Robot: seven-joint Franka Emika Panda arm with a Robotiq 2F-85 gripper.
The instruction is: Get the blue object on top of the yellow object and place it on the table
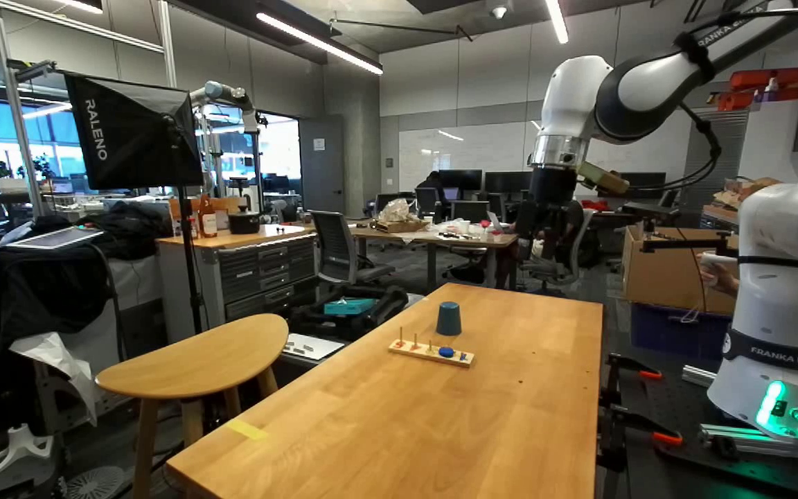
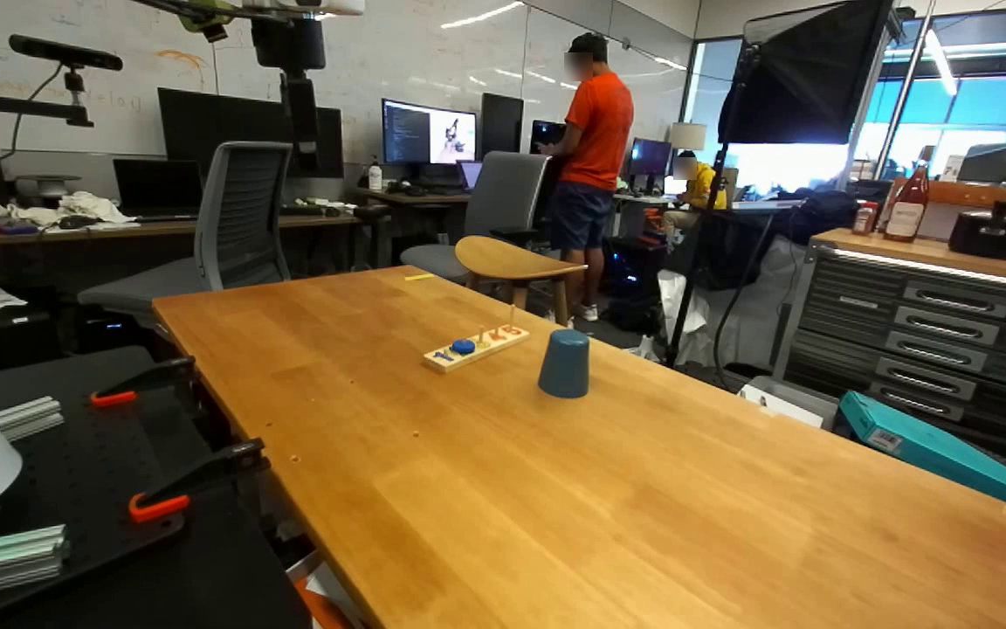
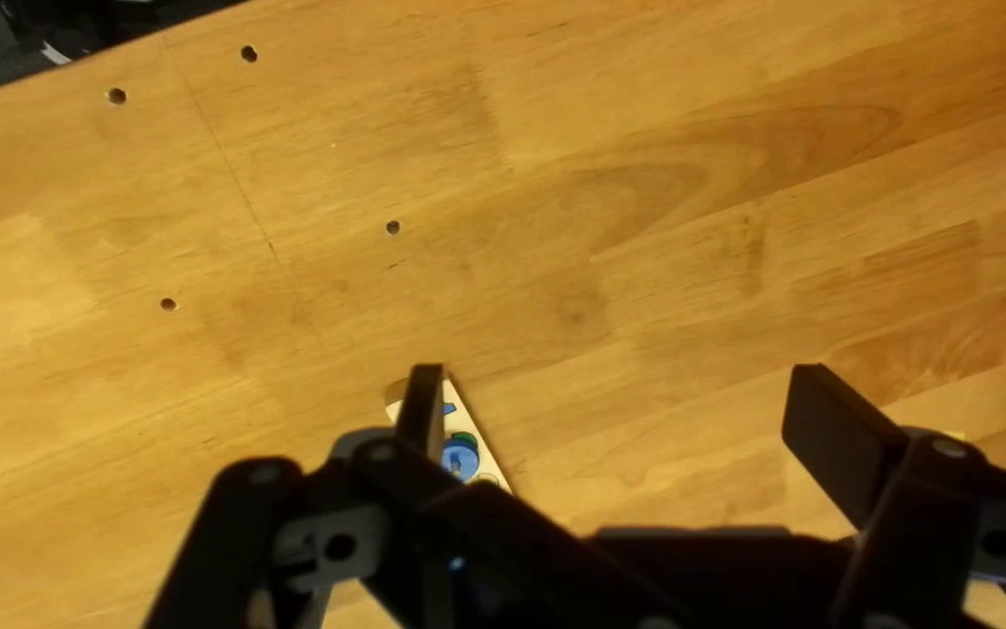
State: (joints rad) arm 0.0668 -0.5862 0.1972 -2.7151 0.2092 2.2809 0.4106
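Observation:
The blue object (image 1: 446, 352) is a small round blue piece on a peg of the yellow object (image 1: 416, 351), a flat pale slab with pegs. Both also show in an exterior view, blue object (image 2: 463, 347) and yellow object (image 2: 478, 351). The slab lies on the long light-wood table (image 1: 482, 423). My gripper (image 1: 525, 232) hangs high above the table, apart from everything. In the wrist view my gripper (image 3: 616, 384) is open with nothing between its fingers. The left finger partly hides the yellow object (image 3: 490, 459) and the blue object (image 3: 459, 459); a bit of green shows beside the blue.
A larger upside-down dark blue cup (image 2: 565, 363) stands on the table close to the slab, also seen in an exterior view (image 1: 449, 319). A rounded wooden stool (image 1: 198, 353) stands beside the table. Clamps (image 2: 158, 507) grip the table edge on the robot's side.

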